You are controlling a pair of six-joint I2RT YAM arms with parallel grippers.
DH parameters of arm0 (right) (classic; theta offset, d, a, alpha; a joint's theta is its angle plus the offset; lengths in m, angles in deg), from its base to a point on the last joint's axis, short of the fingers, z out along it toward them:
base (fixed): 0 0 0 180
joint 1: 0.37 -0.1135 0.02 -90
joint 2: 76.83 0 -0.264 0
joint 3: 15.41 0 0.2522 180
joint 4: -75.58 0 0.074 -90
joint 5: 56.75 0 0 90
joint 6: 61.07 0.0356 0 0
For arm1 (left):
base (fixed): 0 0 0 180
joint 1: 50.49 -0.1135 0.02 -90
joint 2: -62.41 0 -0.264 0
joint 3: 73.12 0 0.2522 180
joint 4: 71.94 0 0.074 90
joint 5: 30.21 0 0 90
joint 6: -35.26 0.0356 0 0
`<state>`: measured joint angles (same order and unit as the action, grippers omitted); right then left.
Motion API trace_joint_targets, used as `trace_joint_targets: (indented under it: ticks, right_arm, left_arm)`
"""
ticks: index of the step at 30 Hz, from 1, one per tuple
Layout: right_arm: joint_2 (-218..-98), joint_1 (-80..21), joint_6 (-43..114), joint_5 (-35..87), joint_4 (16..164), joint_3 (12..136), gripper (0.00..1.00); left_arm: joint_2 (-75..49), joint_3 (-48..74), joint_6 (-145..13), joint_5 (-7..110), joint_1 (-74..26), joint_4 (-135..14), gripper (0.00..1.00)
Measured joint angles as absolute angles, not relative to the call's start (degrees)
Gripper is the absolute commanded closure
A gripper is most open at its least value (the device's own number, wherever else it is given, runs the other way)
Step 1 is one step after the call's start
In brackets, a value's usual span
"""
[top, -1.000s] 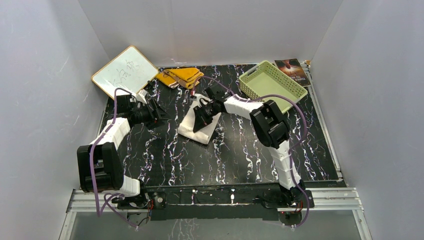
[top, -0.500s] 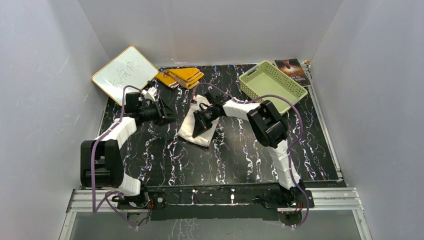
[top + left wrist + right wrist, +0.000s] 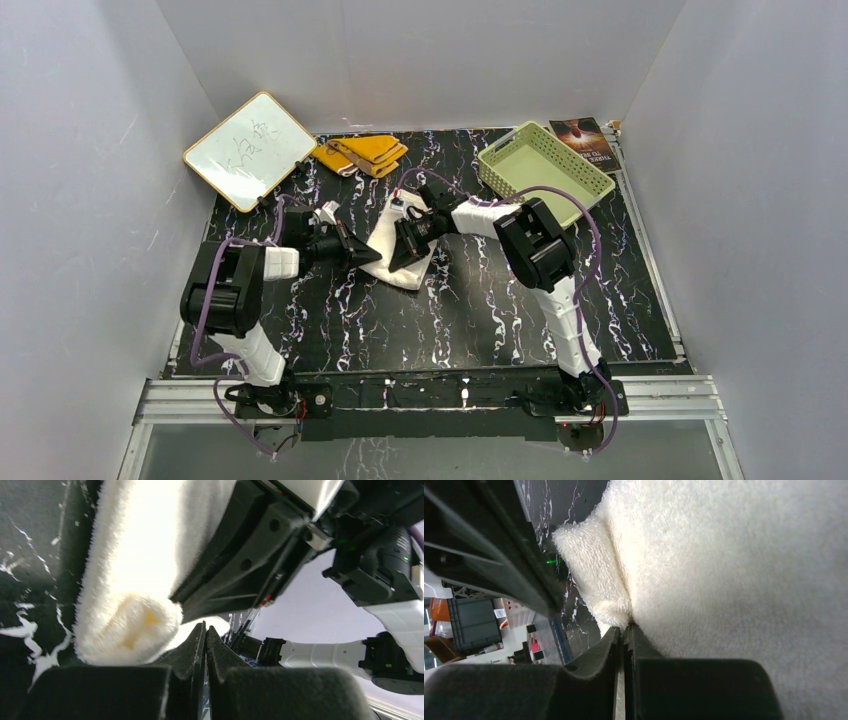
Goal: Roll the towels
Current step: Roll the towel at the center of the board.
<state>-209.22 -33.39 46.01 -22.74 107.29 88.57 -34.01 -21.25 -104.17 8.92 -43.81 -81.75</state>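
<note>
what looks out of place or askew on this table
The white board with a wooden frame sits diagonal, overhanging the black marbled table's far left corner. The pale green slotted plastic basket is also turned askew at far right. The cream-white cloth towel lies slanted mid-table. Nothing looks spilled or damaged.

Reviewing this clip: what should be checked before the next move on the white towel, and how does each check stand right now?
1. Right gripper shut on cream-white cloth towel: ok.
2. Left gripper shut beside the towel's rolled end: ok.
3. Cloth caught in left gripper: cannot tell.
4. White towel fully rolled: not ok, one end only.
5. Mustard-yellow cloth towel rolled: not ok, lies folded at the back.
6. Pale green slotted plastic basket apart from both arms: ok.
</note>
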Motion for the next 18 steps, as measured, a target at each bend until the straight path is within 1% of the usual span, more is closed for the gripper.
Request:
trace_joint_targets:
  ticks: [5, 6, 8, 10, 11, 16, 17, 18]
  right_arm:
    - [-209.2, -33.4, 46.2, -22.5, 107.4, 88.6, 1.0]
    - [-209.2, -33.4, 46.2, -22.4, 107.5, 88.6, 0.94]
    - [-209.1, -33.4, 45.8, -22.1, 107.8, 88.6, 0.73]
    - [-208.5, -33.5, 45.6, -21.8, 108.4, 88.6, 0.62]
    - [-207.8, -33.7, 45.2, -21.0, 108.7, 88.6, 0.59]
    - [-202.8, -34.4, 40.3, -10.0, 110.8, 88.4, 0.57]
    - [-201.9, -34.4, 39.2, -7.3, 111.3, 88.4, 0.57]
    - [-200.9, -34.3, 38.0, -4.5, 111.9, 88.4, 0.61]
  left_arm:
    - [-39.9, -22.0, -104.6, 11.9, -43.5, -86.8, 1.0]
    - [-41.2, -22.0, -104.6, 12.9, -43.5, -87.6, 1.0]
    - [-43.3, -22.0, -104.7, 13.4, -43.5, -89.1, 1.0]
    - [-44.0, -22.0, -104.6, 13.3, -43.5, -90.3, 1.0]
    - [-44.1, -22.0, -104.5, 13.4, -43.5, -90.7, 1.0]
    - [-44.1, -21.9, -102.9, 14.1, -43.2, -90.8, 1.0]
    - [-44.1, -21.7, -102.4, 14.2, -43.2, -90.5, 1.0]
    - [-44.1, -21.5, -102.1, 14.2, -43.1, -90.1, 1.0]
